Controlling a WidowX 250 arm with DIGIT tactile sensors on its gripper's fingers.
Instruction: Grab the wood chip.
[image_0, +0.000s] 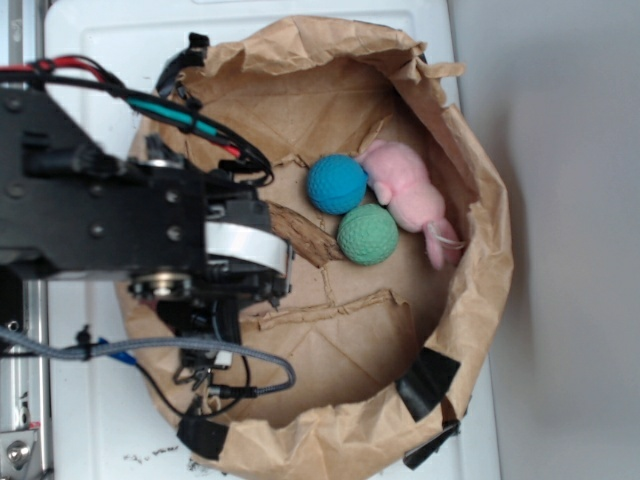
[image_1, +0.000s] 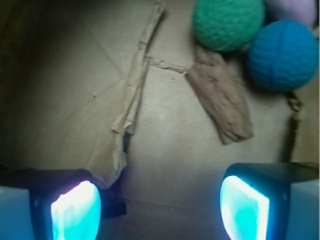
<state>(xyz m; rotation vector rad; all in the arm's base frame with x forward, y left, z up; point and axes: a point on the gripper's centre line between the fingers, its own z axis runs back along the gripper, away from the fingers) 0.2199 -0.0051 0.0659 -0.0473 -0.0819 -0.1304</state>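
The wood chip is a flat, rough brown piece with jagged ends, lying on the paper floor just below the green ball and the blue ball. In the exterior view the wood chip pokes out from under the arm, touching the green ball. My gripper is open, its two glowing cyan pads wide apart, with only bare paper between them. The chip lies ahead of the right pad, apart from it.
A pink plush toy lies beside the blue ball. Everything sits in a crumpled brown paper bag with raised walls. A torn paper flap runs ahead of the left pad.
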